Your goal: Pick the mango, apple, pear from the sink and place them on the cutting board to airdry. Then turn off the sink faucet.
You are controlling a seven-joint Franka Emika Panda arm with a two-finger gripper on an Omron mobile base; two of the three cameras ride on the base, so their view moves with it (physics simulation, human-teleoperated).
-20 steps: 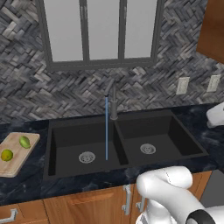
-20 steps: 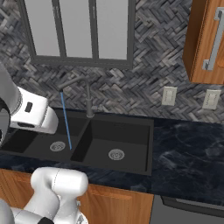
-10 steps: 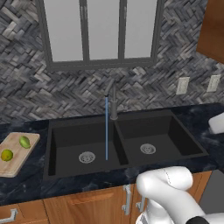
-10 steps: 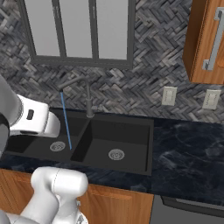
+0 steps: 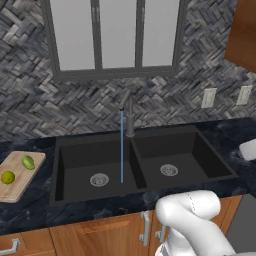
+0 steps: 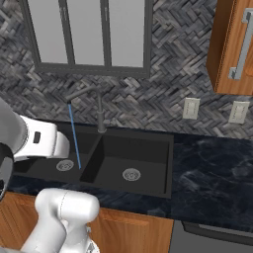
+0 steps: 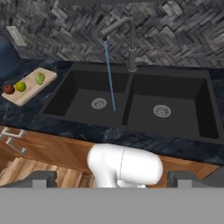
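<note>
The slender dark grey metal sink faucet (image 7: 129,41) stands at the back edge of the matte black double-basin sink (image 7: 131,127), water running; rigid, probably slippery metal; push its base lever, too small to see; gripper released wide.

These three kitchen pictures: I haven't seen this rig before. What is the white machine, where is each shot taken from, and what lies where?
The white shape is a robot arm on a driving base. Two cameras ride behind it, left and right; the third sits on its hand. The gripper stands open, holding nothing. A black sink has water running from the faucet into its left basin. Beside it, the cutting board carries a red apple, a yellow-green round fruit and a green elongated fruit.
</note>
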